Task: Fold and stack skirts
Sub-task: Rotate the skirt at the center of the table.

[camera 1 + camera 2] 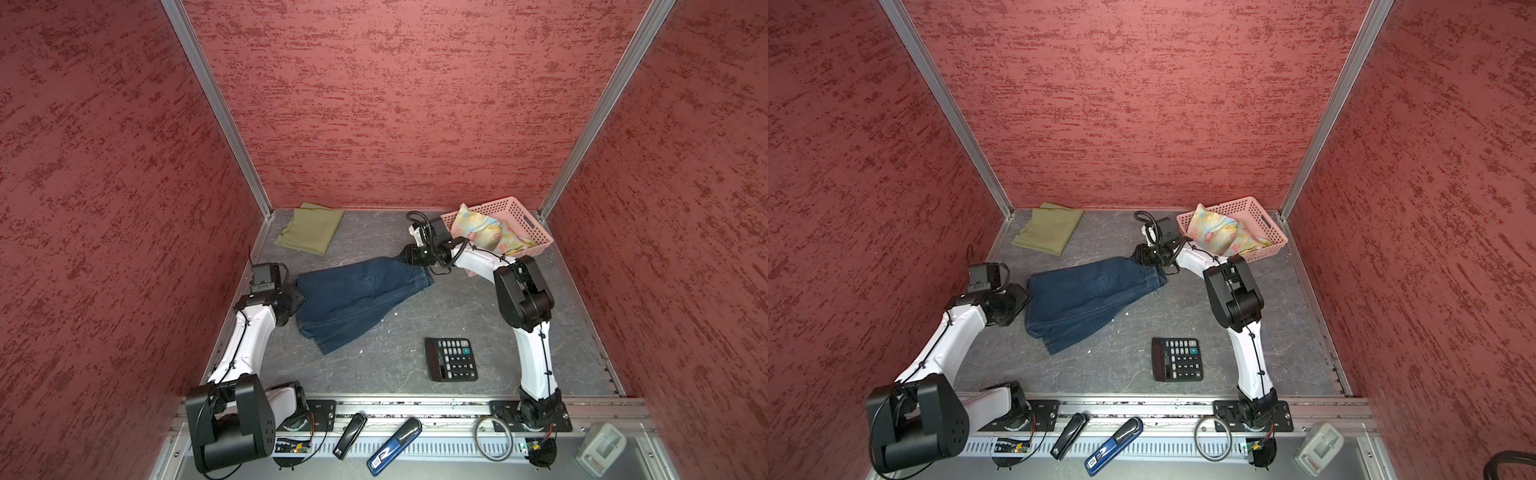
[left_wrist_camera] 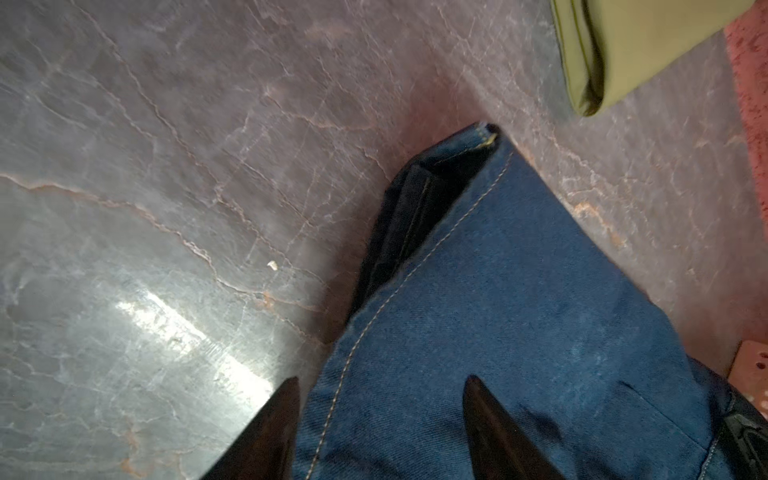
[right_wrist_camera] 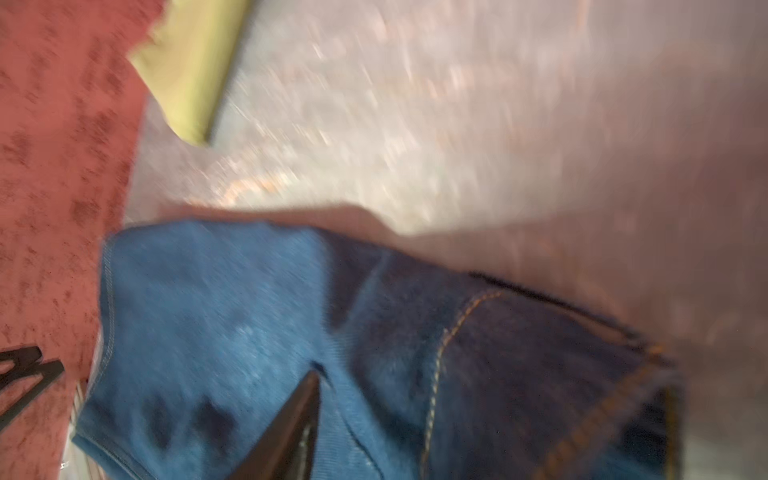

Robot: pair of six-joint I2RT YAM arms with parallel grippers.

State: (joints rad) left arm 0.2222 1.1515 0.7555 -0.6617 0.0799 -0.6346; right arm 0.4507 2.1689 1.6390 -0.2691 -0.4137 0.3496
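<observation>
The dark blue denim skirt (image 1: 357, 299) (image 1: 1088, 299) lies half folded mid-table between both arms. My left gripper (image 1: 301, 299) (image 2: 383, 377) is at its left hem, open, one finger on the denim (image 2: 519, 311) and one beside its edge. My right gripper (image 1: 409, 254) (image 1: 1142, 253) sits at the waist end, where the cloth rises to a point. There the blurred right wrist view shows one finger (image 3: 303, 415) on the denim (image 3: 249, 332) and hides the other. The olive-green skirt (image 1: 309, 228) (image 2: 648, 37) lies folded at the back left. The floral skirt (image 1: 486, 235) is bunched in the basket.
The pink perforated basket (image 1: 523, 216) stands at the back right, just behind my right wrist. A black calculator (image 1: 451, 359) lies front right of the denim. Two staplers (image 1: 351, 434) (image 1: 395, 446) and a cable ring (image 1: 493, 438) rest on the front rail. Red walls close three sides.
</observation>
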